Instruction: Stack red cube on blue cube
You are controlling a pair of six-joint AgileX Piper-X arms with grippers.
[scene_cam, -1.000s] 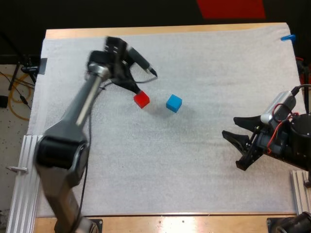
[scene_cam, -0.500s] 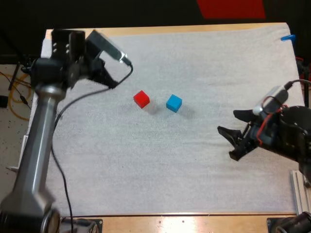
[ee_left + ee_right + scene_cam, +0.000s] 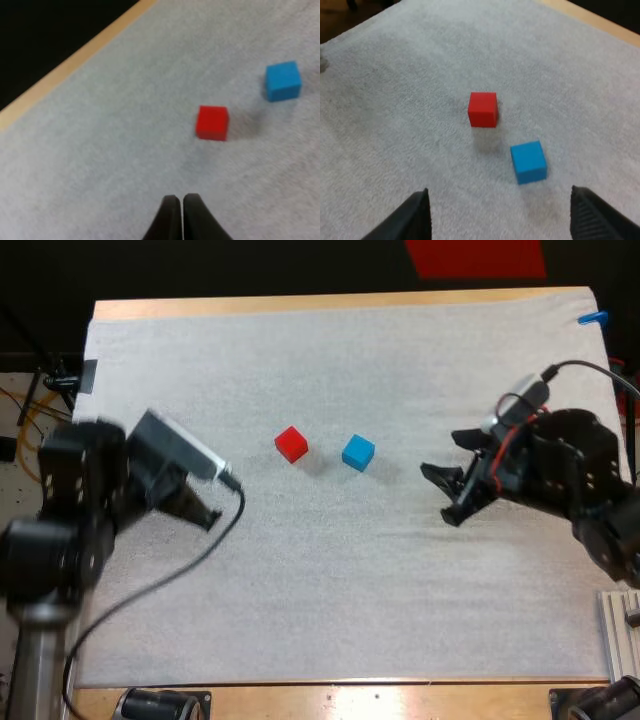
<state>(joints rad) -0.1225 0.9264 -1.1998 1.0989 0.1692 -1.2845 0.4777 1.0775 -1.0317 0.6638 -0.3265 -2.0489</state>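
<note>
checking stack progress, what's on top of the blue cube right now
Nothing: the blue cube has a bare top face. The red cube sits on the mat beside it, apart, not touching. The blue cube's underside, against the mat, is hidden.

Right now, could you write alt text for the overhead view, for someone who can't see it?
A red cube and a blue cube sit slightly apart near the middle of a white mat, unstacked. The shut left gripper is at the left, the open right gripper at the right, neither touching a cube.
</note>
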